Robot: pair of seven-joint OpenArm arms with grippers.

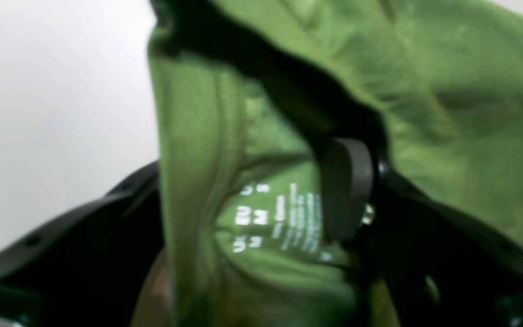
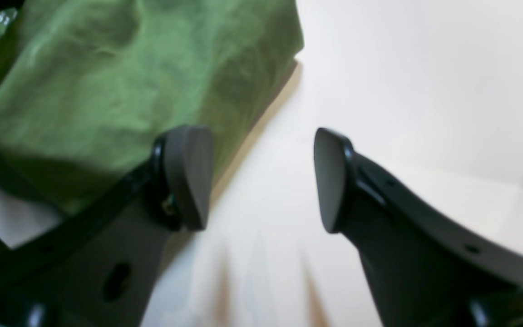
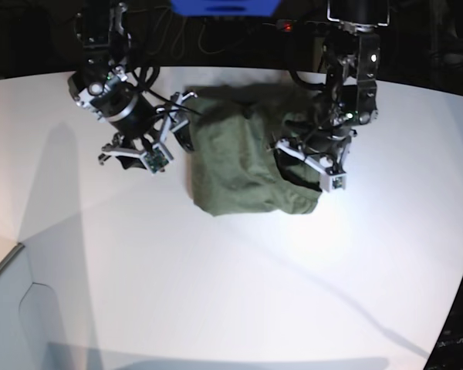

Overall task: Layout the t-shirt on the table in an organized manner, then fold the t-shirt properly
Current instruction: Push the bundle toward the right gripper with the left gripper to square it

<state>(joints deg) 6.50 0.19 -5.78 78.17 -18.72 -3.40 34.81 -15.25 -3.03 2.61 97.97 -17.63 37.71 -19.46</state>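
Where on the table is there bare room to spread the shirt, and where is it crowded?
The table lies bare in front of the t-shirt, toward the near edge, and at the far left. It is crowded along the back, where the left end effector and the right end effector flank the bunched cloth.

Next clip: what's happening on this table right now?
A two-armed robot is working on an olive-green cotton t-shirt that lies bunched, not spread flat, on the white table. The left gripper is buried in the fabric at the neck, with cloth draped over one finger and the printed size label in view. The right gripper hangs open and empty beside the shirt's edge.
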